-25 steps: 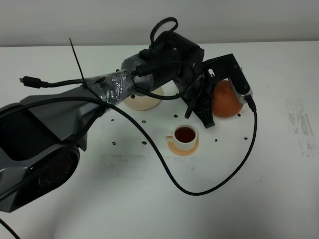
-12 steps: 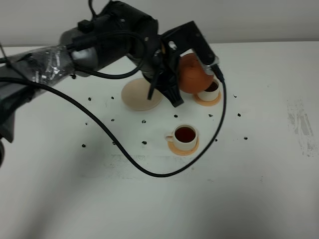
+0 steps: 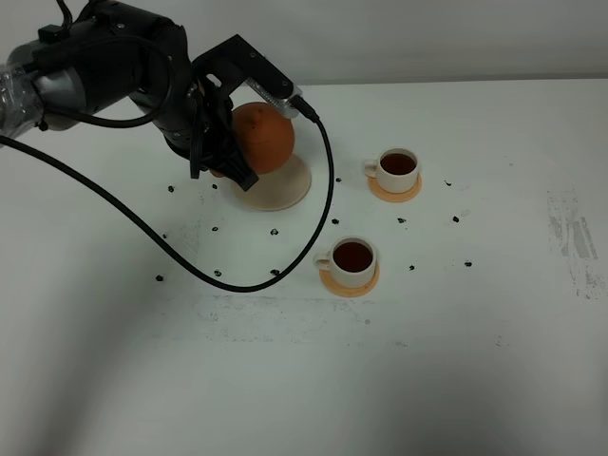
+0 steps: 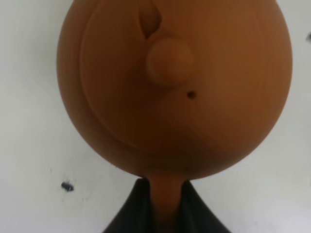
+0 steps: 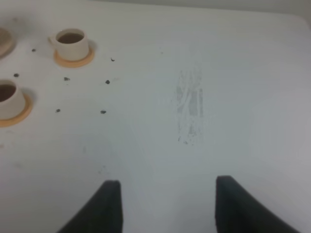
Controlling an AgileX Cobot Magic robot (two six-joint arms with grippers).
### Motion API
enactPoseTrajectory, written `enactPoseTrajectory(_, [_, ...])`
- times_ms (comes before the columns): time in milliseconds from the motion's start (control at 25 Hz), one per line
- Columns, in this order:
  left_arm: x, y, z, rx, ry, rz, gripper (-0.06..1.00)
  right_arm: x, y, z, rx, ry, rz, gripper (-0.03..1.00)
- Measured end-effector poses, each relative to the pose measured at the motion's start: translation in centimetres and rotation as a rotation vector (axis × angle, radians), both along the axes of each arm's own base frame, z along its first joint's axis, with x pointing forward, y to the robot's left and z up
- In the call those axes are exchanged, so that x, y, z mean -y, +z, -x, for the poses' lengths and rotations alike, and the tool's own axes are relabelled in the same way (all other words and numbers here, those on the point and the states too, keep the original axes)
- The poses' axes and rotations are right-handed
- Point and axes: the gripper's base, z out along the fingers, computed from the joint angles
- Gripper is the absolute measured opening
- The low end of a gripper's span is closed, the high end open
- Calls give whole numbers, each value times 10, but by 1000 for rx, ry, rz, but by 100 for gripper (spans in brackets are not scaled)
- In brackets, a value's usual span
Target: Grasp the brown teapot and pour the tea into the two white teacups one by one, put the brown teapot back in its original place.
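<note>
The brown teapot (image 3: 262, 138) is held by its handle in my left gripper (image 3: 228, 157), above the beige saucer disc (image 3: 285, 188). In the left wrist view the teapot (image 4: 175, 82) fills the frame, lid knob facing the camera, and its handle is pinched between the black fingers (image 4: 131, 213). Two white teacups, both holding dark tea, stand on orange coasters: one at the middle (image 3: 353, 259) and one further back right (image 3: 397, 168). Both show in the right wrist view (image 5: 72, 42) (image 5: 9, 99). My right gripper (image 5: 165, 204) is open and empty over bare table.
Small dark specks dot the white table (image 3: 456, 323) around the cups and the saucer. A black cable (image 3: 323, 204) loops from the left arm down past the saucer. A grey scuff mark (image 3: 575, 237) lies at the right.
The left arm has swung left with the teapot, from over the back right cup to above the beige disc. Both cups are now uncovered.
</note>
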Motion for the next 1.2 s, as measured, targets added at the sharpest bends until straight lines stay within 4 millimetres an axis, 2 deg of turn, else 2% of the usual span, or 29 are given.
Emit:
enactPoseTrajectory(200, [-4,-11,0,-2,12,5,12,0,0,0,0,0,0,45])
enactPoseTrajectory(600, [1,-48,-10,-26,17,3,12,0,0,0,0,0,0,45])
enactPoseTrajectory(1200, [4,-62,-13,-33,37,38,12,0,0,0,0,0,0,45])
